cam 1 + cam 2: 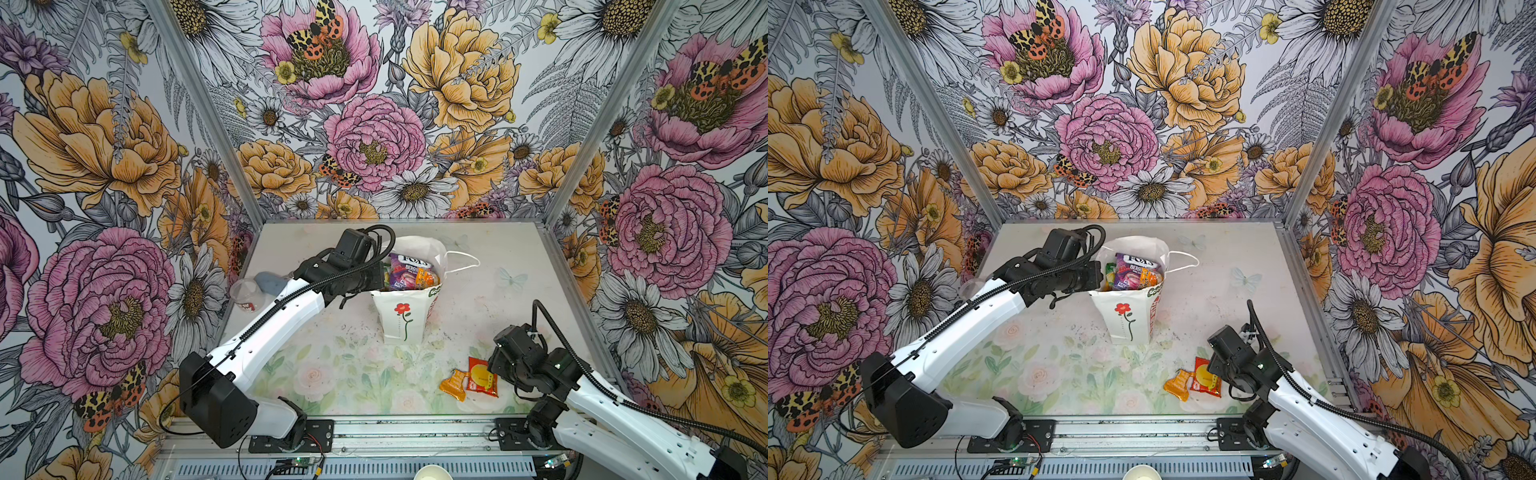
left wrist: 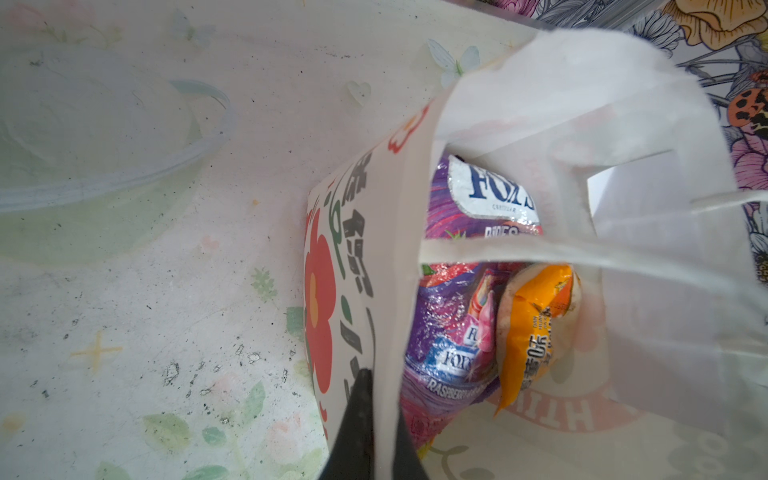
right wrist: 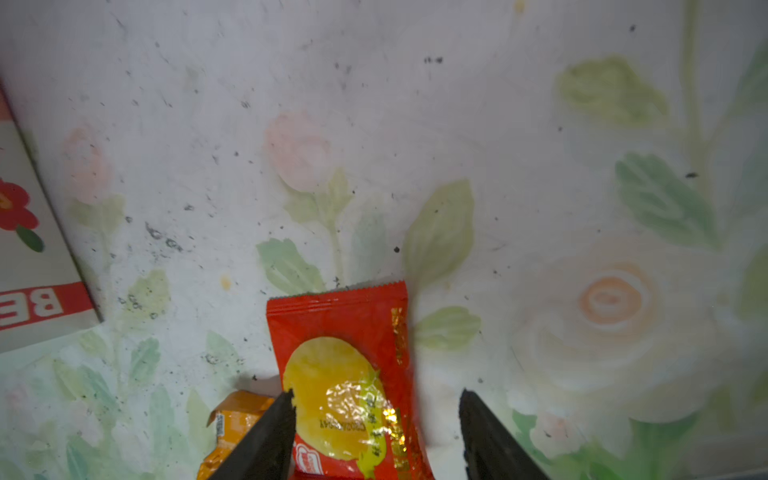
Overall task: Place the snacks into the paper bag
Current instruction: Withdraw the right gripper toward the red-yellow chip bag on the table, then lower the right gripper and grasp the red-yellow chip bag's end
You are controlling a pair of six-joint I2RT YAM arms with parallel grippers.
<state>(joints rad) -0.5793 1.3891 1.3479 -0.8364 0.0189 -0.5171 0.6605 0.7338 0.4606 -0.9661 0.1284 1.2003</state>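
Right end effector (image 3: 377, 392): fingers spread, gripping nothing, one finger on each side of the red packet (image 3: 345, 365). Whether either finger touches it cannot be told. The red packet lies flat on the surface (image 1: 332, 374). A small orange packet (image 3: 232, 432) lies against it at its 9 o'clock in both top views. Both packets sit at about 5 o'clock from the paper bag (image 1: 401, 322), apart from it.

Left end effector (image 2: 380, 399): pressed together on the paper bag's upper wall, one finger outside and one inside, at the bag's 9 o'clock side. The bag stands upright near the middle of the surface with its mouth open. One cord handle (image 1: 461, 262) hangs out toward 3 o'clock. Inside are a purple packet (image 1: 405, 268) and, against it, an orange-yellow packet (image 2: 532, 332). A clear cup (image 1: 248, 294) sits at the bag's 9 o'clock, partly behind the left arm.
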